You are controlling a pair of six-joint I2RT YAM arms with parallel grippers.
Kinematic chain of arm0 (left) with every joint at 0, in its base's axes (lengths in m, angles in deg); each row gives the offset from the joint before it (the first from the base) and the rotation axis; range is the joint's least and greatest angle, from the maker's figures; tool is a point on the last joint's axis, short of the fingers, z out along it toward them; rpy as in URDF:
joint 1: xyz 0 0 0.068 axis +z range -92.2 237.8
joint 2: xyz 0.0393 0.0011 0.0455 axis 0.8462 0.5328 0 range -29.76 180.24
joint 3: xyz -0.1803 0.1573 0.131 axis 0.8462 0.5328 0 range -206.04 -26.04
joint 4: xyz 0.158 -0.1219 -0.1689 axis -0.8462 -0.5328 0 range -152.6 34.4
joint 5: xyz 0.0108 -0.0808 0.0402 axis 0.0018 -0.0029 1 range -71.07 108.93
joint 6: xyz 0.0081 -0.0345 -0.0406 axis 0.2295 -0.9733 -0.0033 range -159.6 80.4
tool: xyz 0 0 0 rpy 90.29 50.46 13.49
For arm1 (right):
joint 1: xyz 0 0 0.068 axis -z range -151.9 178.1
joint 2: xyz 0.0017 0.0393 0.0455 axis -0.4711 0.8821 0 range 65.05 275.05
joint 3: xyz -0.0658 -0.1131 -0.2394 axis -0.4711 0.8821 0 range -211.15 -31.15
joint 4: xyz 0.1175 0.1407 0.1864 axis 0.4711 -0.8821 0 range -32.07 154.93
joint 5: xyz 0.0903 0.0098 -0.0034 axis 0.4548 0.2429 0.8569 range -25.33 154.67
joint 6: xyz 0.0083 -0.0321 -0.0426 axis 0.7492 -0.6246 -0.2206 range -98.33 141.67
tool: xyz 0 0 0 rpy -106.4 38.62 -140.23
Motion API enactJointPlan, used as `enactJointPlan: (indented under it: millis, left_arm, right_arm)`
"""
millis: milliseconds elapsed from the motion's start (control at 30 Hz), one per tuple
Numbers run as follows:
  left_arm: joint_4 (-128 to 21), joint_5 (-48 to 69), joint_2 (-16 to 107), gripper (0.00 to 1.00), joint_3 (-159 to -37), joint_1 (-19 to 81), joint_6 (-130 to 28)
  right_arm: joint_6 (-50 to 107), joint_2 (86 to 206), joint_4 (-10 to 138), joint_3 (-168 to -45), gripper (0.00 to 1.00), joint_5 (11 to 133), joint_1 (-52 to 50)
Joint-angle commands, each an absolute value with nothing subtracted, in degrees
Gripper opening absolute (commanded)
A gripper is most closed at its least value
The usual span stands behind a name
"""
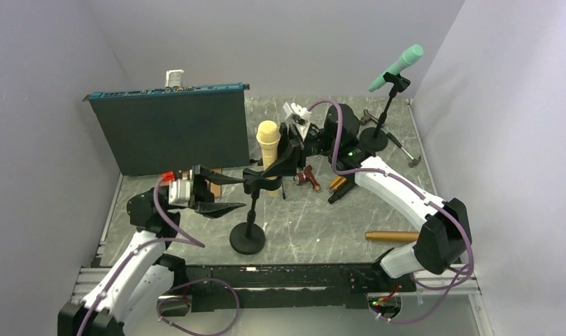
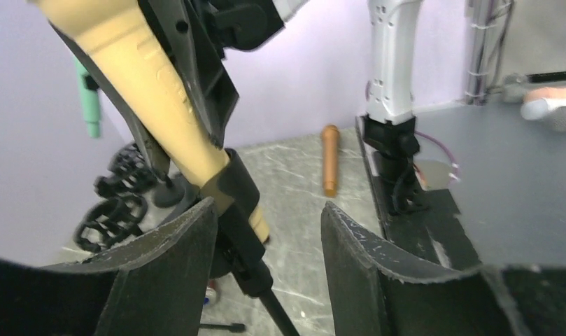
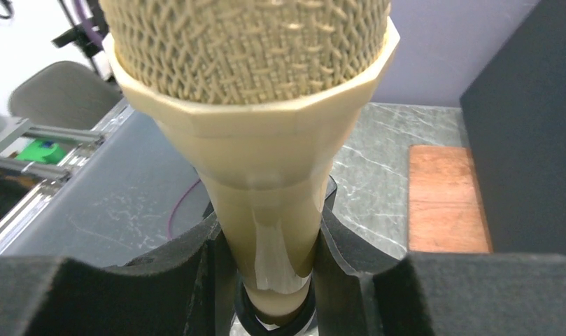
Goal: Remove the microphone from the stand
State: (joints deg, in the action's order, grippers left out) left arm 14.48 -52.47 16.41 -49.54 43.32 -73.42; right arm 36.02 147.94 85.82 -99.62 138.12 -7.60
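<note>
- Overhead first: right claw (image 1: 281, 155) closed narrow on the handle of the cream microphone (image 1: 268, 138), below the mesh head, reaching in from the right.
- Same view: microphone seated in the clip (image 1: 255, 178) of the near stand (image 1: 248, 241), mid-bench (image 1: 315, 224); long axis close to upright, head up, tail down in the clip.
- Left claw (image 1: 239, 193) spread fairly wide, one finger on either side of the stand's pole just under the clip; nothing pinched.
- Farther right, a green microphone (image 1: 399, 64) on a second stand (image 1: 378, 133), well apart; a brown cylinder (image 1: 392, 236) flat on the bench at near right.
- Left wrist next: two dark fingers (image 2: 164, 280) apart, clip (image 2: 234, 185) and pole in the gap; left-hand finger's edge just beside the clip, contact impossible to tell; other finger clear of it.
- Microphone (image 2: 147, 91) slanting from upper left down into the clip, tail poking out below; right claw's black fingers against the upper handle.
- Right wrist last: fingers (image 3: 196, 280) pressed on both flanks of the microphone (image 3: 266, 154) handle; mesh head filling the top of the frame, turned toward the camera; long axis running straight down between the fingers.
- Beyond, a copper-coloured block (image 3: 444, 199) lying on the bench beside a dark panel (image 3: 532, 119).
</note>
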Motion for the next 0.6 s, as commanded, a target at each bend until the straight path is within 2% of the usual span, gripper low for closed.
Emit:
enactJointPlan:
  millis: [0, 100, 367, 467, 567]
  left_arm:
    - [-23.7, -38.9, 3.6, 0.61, -51.4, 37.8, -36.4]
    - [-32.7, -28.0, -1.1, 0.63, -53.0, 33.8, -29.1]
    - [-24.9, -27.4, -2.6, 0.6, -52.8, 33.6, -49.0]
    - [-28.3, -27.5, -3.9, 0.6, -53.9, 33.6, -48.2]
    - [-39.8, -22.3, -2.8, 0.57, -58.6, 33.6, -46.2]
  right_arm:
    - [28.1, 142.0, 84.8, -98.8, 0.0, 127.3, -7.1]
    - [20.0, 140.3, 79.7, -102.0, 0.0, 125.0, -7.1]
    - [5.8, 147.4, 57.5, -117.4, 0.0, 134.6, -7.1]
    - [6.7, 147.7, 58.5, -115.3, 0.0, 135.1, -7.2]
    - [10.1, 145.7, 62.8, -110.0, 0.0, 133.5, -7.1]
